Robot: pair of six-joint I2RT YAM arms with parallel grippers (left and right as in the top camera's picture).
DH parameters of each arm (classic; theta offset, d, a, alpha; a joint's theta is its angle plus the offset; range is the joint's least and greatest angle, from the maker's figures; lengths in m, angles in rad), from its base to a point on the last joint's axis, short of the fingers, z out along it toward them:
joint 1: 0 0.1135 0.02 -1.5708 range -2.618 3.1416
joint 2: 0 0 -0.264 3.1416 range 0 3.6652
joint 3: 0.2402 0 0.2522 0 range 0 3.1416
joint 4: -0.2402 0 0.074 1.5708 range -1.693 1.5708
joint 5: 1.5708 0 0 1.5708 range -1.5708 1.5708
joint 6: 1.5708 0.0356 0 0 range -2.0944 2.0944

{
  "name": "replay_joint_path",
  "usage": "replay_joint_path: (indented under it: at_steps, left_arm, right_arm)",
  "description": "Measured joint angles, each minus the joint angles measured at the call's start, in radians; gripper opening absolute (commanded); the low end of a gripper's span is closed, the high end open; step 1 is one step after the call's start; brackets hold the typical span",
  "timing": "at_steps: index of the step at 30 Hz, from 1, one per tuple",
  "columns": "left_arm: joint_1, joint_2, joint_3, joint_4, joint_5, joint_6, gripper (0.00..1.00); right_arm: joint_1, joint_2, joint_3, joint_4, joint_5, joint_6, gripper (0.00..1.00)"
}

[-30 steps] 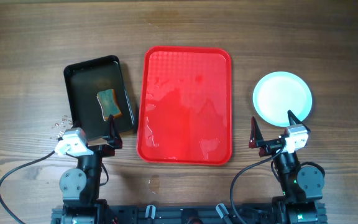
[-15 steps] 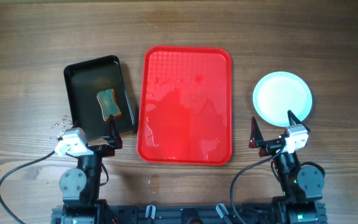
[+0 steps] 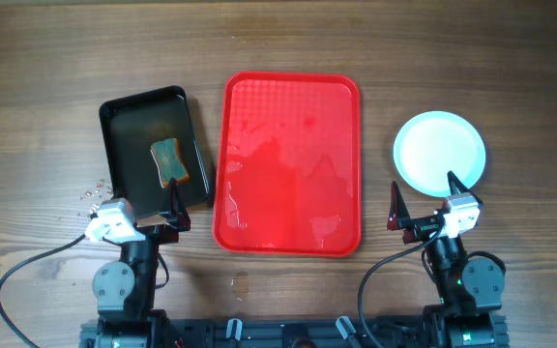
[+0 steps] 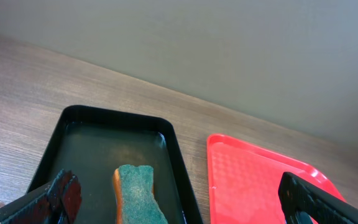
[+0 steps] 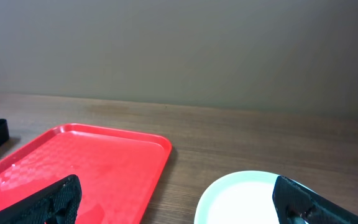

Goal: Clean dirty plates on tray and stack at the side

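Observation:
The red tray [image 3: 291, 164] lies in the middle of the table with nothing on it; its surface looks wet. It also shows in the left wrist view [image 4: 253, 180] and the right wrist view [image 5: 92, 162]. A pale blue-white plate [image 3: 440, 152] sits on the table right of the tray, also seen in the right wrist view [image 5: 244, 199]; I cannot tell whether more plates lie under it. My left gripper [image 3: 145, 199] [image 4: 179, 198] is open and empty at the black tray's near end. My right gripper [image 3: 425, 196] [image 5: 176, 200] is open and empty just in front of the plate.
A smaller black tray [image 3: 138, 116] [image 4: 98, 140] lies left of the red tray and holds a green-and-orange sponge [image 3: 169, 160] [image 4: 138, 193]. A few water drops [image 3: 90, 193] lie on the wood left of it.

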Motion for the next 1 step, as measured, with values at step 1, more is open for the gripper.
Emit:
replay_joint_path:
  at_steps: [1]
  left_arm:
    - [0.000,0.000,0.000,0.000,0.000,0.000,1.00]
  right_arm:
    - [0.000,0.000,0.000,0.000,0.000,0.000,1.00]
